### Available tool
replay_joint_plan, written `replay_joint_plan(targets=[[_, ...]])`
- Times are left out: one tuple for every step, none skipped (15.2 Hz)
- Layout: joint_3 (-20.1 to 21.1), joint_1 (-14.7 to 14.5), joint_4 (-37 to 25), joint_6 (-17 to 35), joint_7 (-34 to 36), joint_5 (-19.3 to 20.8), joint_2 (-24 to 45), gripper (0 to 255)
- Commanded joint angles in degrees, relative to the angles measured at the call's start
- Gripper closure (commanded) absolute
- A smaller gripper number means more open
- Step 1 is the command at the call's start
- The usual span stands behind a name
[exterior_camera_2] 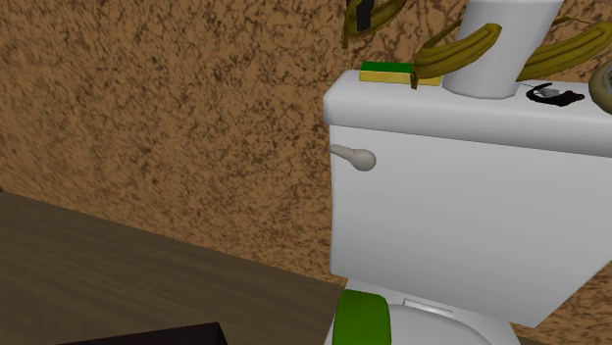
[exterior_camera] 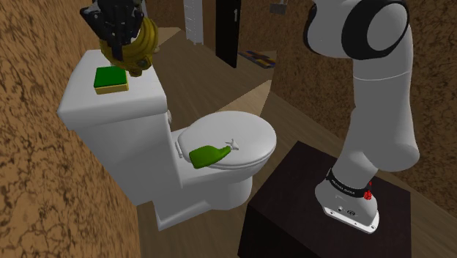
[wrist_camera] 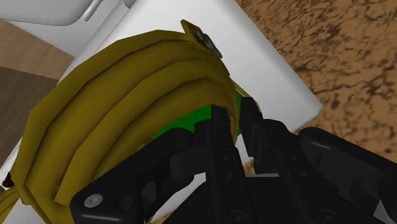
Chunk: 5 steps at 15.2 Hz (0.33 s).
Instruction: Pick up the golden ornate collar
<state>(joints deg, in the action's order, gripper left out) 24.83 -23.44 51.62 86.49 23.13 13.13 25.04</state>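
The golden ornate collar (exterior_camera: 140,45), a broad ring of stacked gold bands, hangs just above the back of the white toilet tank (exterior_camera: 110,121). My black gripper (exterior_camera: 117,29) is right over it. In the wrist view the two fingers (wrist_camera: 219,121) stand close together, pinching the rim of the collar (wrist_camera: 127,108). My gripper (wrist_camera: 234,116) is shut on that rim. Gold bands of the collar (exterior_camera_2: 461,49) show above the tank lid (exterior_camera_2: 471,108) in the second exterior view.
A green and yellow sponge (exterior_camera: 111,78) lies on the tank lid, right beside the collar. A green bottle (exterior_camera: 209,155) rests on the closed toilet seat (exterior_camera: 242,139). The speckled brown wall (exterior_camera: 44,168) stands close behind the tank. The dark stand (exterior_camera: 293,212) is at lower right.
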Motion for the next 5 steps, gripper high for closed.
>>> replay_joint_plan(targets=[[-0.2,-1.5,-5.4,-3.2,-0.1,1.0,2.3,255],[-0.4,-2.4,-8.9,-5.1,-0.3,1.7,3.8,255],[-0.7,-3.8,-13.2,-7.4,-0.5,2.5,5.8,255],[-0.8,-4.1,-14.1,-7.8,-0.6,2.6,6.2,255],[-0.8,-4.1,-14.1,-7.9,-0.6,2.6,6.2,255]])
